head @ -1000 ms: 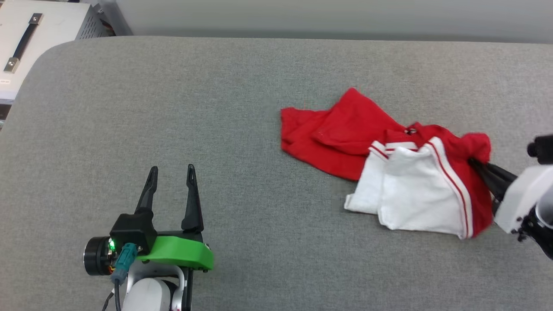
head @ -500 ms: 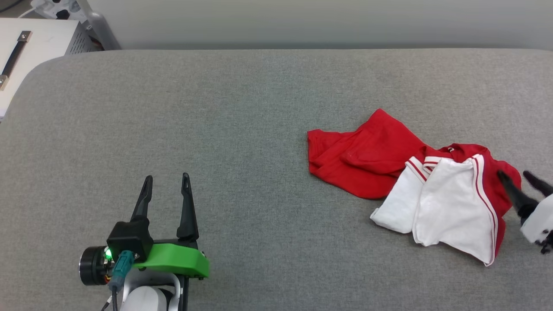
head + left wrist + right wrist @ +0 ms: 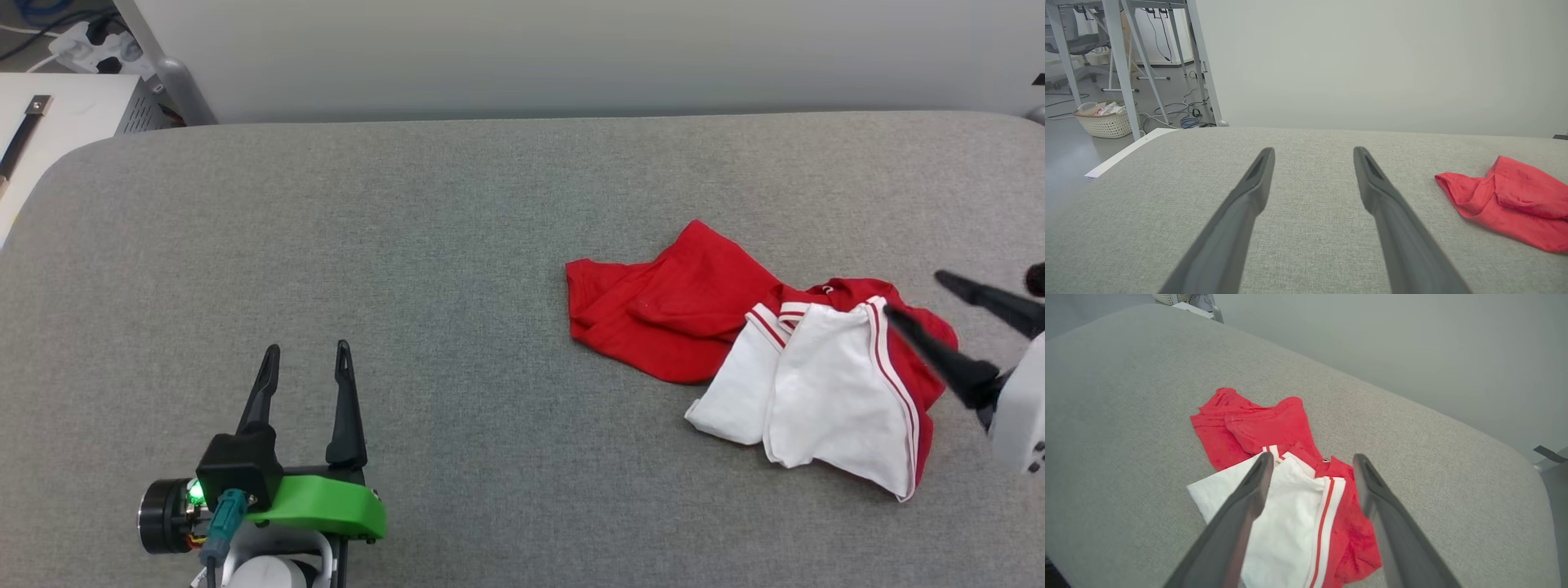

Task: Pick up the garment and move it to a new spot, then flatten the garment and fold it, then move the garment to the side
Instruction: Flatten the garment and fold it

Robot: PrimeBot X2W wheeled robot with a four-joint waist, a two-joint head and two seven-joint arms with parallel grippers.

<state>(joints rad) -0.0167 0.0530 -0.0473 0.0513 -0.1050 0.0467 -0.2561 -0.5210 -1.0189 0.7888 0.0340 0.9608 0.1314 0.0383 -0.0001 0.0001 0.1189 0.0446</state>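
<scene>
A grey fabric-covered table (image 3: 457, 245) with rounded corners spans the scene below a pale wall (image 3: 571, 49). A white metal cabinet with a black handle (image 3: 73, 102) sits off its far left corner, with a woven basket (image 3: 1106, 122) on the floor beyond. The crumpled red T-shirt with white sleeves and striped trim (image 3: 735, 327) lies on the table's right half — the right tool (image 3: 914, 294), fingers spread, hangs over its right edge. The left tool (image 3: 308, 349), also spread, hovers well apart to the left.
</scene>
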